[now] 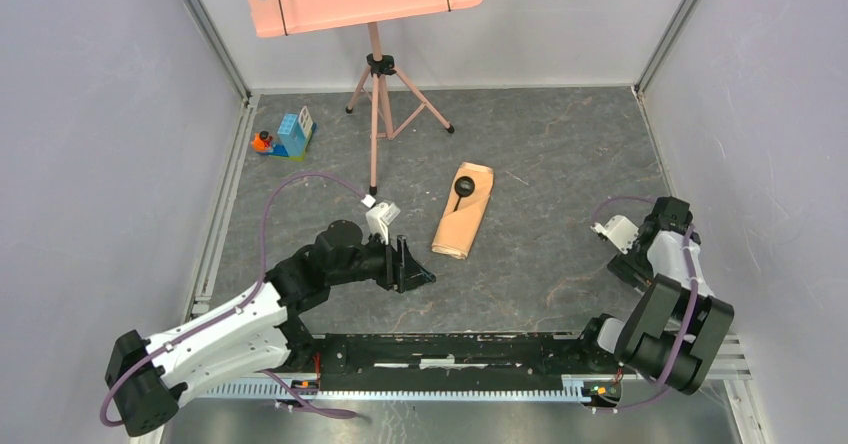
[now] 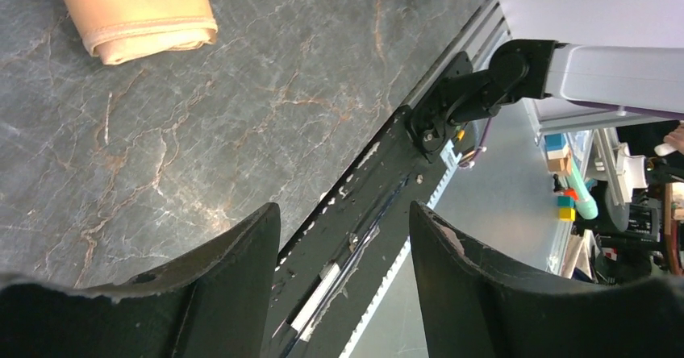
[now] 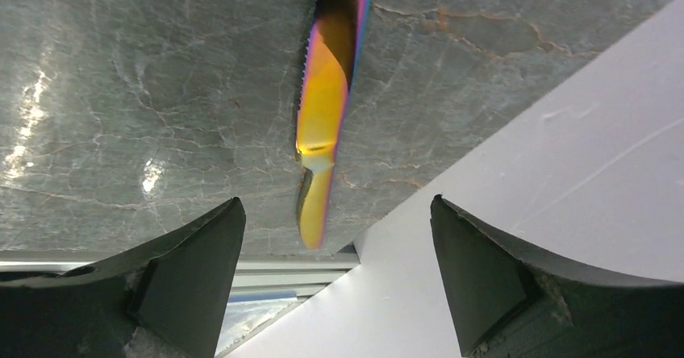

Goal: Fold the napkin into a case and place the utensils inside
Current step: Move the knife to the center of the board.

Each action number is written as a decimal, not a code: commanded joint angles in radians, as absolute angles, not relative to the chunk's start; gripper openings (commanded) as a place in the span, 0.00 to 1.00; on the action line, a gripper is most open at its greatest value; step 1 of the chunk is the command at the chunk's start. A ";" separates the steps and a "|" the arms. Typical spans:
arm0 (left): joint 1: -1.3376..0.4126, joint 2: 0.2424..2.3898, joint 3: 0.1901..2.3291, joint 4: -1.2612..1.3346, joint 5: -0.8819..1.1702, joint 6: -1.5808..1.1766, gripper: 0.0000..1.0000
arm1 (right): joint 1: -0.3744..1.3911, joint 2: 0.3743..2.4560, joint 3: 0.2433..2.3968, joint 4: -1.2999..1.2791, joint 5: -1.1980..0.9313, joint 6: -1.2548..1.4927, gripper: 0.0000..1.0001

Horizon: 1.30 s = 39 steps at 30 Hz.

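The napkin is already folded into a case [image 1: 463,211]. It lies in the middle of the desk [image 1: 560,164], with its open end pointing away from me. A black piece with a round head [image 1: 465,186] sits in that open end, so I think one utensil is already inside.

My left tool [image 2: 343,209] is open and holds nothing. The left arm reaches well above the desk, and the tool sits near the closer end of the case but does not touch it. I think it waits there so it can hold the cloth flat if it slips.

My right arm is bent back on itself at the right side, with the wrist tipped down at the desk. My right tool [image 3: 337,205] is wide open, with nothing between its fingers. A shiny gold knife [image 3: 323,116] lies flat on the desk just past them, close to the wall [image 3: 565,132]. I think the knife has to go in next. It lies flat on the desk and right by the wall, so it may be hard to pick up.
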State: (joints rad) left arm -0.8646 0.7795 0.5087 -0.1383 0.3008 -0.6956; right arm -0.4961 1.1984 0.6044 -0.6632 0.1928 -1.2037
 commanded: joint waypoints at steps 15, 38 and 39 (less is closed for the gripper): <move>-0.867 0.798 0.552 -0.220 0.178 -0.604 0.68 | -0.572 1.371 0.622 -0.758 0.206 -1.467 0.85; -0.796 0.861 0.570 -0.205 0.168 -0.611 0.68 | -0.522 1.613 0.758 -0.710 0.061 -1.436 0.60; -0.791 0.860 0.571 -0.205 0.172 -0.613 0.68 | -0.514 1.618 0.763 -0.710 0.056 -1.433 0.62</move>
State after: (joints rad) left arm -0.8082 0.8589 0.5285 -0.2371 0.1604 -0.6487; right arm -0.5491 1.5578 0.7444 -0.7692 0.2665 -1.4322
